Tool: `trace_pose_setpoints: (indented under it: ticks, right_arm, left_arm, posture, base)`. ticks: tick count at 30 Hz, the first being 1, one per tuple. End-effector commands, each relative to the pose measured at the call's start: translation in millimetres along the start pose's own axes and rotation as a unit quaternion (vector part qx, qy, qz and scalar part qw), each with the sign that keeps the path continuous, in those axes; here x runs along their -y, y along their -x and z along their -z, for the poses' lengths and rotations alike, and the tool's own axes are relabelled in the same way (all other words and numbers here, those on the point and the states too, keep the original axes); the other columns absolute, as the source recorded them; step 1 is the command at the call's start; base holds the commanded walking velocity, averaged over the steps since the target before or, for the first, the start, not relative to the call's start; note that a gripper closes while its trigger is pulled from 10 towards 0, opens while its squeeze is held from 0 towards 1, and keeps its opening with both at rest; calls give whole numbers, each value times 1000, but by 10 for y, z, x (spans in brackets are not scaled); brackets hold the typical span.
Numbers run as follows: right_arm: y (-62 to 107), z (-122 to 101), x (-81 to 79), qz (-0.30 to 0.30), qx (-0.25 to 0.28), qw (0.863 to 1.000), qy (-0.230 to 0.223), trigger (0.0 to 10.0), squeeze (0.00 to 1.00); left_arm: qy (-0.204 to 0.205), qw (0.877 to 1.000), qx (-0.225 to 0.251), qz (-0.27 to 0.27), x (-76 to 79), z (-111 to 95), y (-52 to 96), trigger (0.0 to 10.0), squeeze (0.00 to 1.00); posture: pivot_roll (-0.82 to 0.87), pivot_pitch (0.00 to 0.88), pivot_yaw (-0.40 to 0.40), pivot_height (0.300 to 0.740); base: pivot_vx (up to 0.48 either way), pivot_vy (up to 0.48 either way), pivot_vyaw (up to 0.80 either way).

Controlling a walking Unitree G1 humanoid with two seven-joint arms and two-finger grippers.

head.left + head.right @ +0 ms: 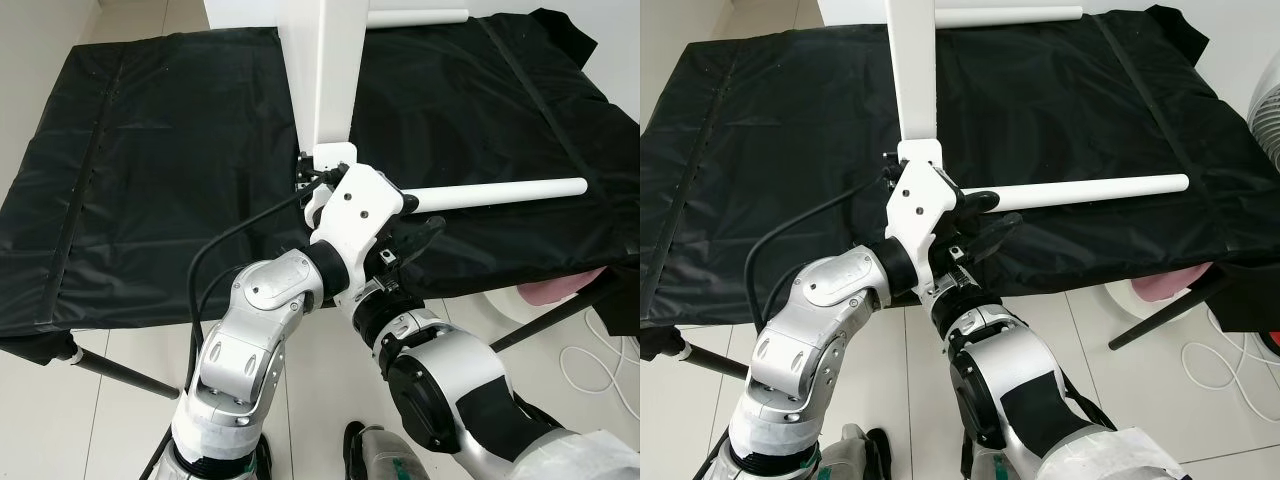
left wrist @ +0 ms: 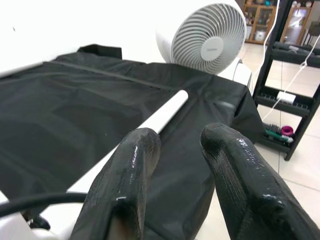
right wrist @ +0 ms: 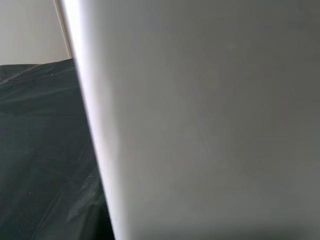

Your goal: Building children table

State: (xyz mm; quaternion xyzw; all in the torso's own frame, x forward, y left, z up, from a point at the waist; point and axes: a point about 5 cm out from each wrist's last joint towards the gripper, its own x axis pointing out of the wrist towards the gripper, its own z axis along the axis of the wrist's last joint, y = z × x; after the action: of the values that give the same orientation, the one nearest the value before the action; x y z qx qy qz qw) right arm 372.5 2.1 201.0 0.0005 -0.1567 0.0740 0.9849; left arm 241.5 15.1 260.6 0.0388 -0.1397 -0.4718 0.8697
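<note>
Your tabletop (image 1: 335, 60) stands on edge on the black-covered surface (image 1: 150, 170), one leg (image 1: 500, 192) sticking out sideways near its base. The left gripper (image 2: 180, 150) hovers over that leg, jaws parted and empty; a careless nudge could tip the panel. The left wrist view adds a fan (image 2: 212, 42). The right wrist view shows white panel close up; right jaws' state unclear.
</note>
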Motion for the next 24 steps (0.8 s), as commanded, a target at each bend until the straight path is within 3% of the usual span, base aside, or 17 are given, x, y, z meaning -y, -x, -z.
trace_pose_setpoints:
  ticks: [1, 2, 16, 17, 18, 19, 20, 24]
  right_arm:
    - [171, -241, -715, -73, 32, 994, -69, 10000, 863]
    - [171, -242, -697, -72, 37, 994, -75, 10000, 1000]
    - [181, -188, -490, -44, 65, 994, -75, 10000, 1000]
    - [192, -170, -472, -40, 66, 994, -75, 10000, 894]
    - [192, -170, -472, -40, 66, 994, -75, 10000, 894]
    - [204, -158, -460, -37, 68, 994, -73, 10000, 133]
    - [214, -150, -451, -34, 70, 994, -72, 10000, 0]
    - [274, -107, -429, -38, 76, 994, -75, 10000, 0]
  left_arm:
    - [0, 999, 8, -53, -36, -49, 8, 10000, 0]
    - [-1, 998, 9, -54, -34, -55, 8, 10000, 0]
    - [4, 999, 12, -35, -6, -68, 32, 10000, 0]
    - [4, 999, 12, -35, -5, -68, 36, 10000, 0]
    - [4, 999, 12, -35, -5, -68, 36, 10000, 0]
    - [4, 999, 11, -35, -5, -66, 42, 10000, 0]
    - [4, 999, 11, -35, -6, -62, 45, 10000, 0]
    - [4, 999, 8, -36, -6, -51, 58, 10000, 0]
  posture:
    - [35, 181, 33, 740]
    - [35, 181, 33, 740]
    - [20, 185, 41, 740]
    - [20, 185, 41, 740]
    - [20, 185, 41, 740]
    - [20, 186, 41, 740]
    - [20, 186, 41, 740]
    - [22, 190, 40, 740]
  base:
    - [0, 0, 0]
    - [0, 0, 0]
    - [0, 0, 0]
    - [0, 0, 0]
    - [0, 0, 0]
    - [0, 0, 0]
    - [0, 0, 0]
    - [0, 0, 0]
